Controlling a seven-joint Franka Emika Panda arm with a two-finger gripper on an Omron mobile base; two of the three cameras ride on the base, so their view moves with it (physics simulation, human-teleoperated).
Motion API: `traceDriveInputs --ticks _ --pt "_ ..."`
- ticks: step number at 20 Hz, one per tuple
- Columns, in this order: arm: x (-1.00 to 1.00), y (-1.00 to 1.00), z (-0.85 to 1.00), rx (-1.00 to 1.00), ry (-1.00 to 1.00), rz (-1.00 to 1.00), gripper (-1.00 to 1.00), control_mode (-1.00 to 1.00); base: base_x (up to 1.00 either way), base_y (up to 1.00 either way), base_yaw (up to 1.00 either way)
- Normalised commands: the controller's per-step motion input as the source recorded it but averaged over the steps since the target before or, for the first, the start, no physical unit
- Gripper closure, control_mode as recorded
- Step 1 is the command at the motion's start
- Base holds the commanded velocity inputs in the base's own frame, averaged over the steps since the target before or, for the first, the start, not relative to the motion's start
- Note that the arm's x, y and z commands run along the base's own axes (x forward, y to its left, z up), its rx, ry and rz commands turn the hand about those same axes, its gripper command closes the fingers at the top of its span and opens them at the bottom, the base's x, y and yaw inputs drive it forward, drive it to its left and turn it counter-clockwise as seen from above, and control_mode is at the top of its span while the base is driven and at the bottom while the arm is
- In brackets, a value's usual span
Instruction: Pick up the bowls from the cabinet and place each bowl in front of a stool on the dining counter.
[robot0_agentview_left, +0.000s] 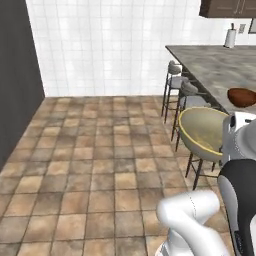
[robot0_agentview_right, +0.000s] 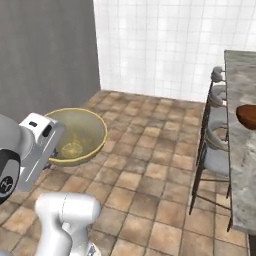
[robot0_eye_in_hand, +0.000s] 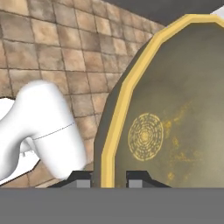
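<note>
My gripper (robot0_eye_in_hand: 109, 180) is shut on the yellowish rim of the pale olive-beige bowl (robot0_eye_in_hand: 175, 109), one finger inside and one outside. The bowl hangs tilted on its side above the tiled floor, its opening facing the hand (robot0_agentview_left: 202, 131) (robot0_agentview_right: 77, 135). It is well short of the stools, off the edge of the dining counter (robot0_agentview_left: 210, 65). The glossy reddish-brown bowl (robot0_agentview_left: 242, 96) (robot0_agentview_right: 247, 116) sits upright on the marbled dining counter (robot0_agentview_right: 240, 150) near its stool-side edge. In both base views the white hand covers the fingertips.
Grey-cushioned stools (robot0_agentview_left: 175, 80) (robot0_agentview_left: 192, 97) (robot0_agentview_right: 215, 150) line the counter's edge. A paper towel roll (robot0_agentview_left: 230, 37) stands at the counter's far end under a dark wall cabinet (robot0_agentview_left: 227, 7). A dark panel (robot0_agentview_left: 15, 75) bounds the left; open tiled floor (robot0_agentview_left: 100, 150) lies between.
</note>
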Motion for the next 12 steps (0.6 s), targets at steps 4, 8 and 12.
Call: traceDriveInputs --ticks 4,8,12 --pt "0.0 0.0 0.0 0.0 0.0 0.0 1.0 1.0 0.98 0.56 -0.73" --pt "0.0 0.0 0.0 0.0 0.0 0.0 1.0 1.0 1.0 0.79 -0.66" --pt "0.0 0.0 0.0 0.0 0.0 0.0 1.0 1.0 0.99 0.98 -0.6"
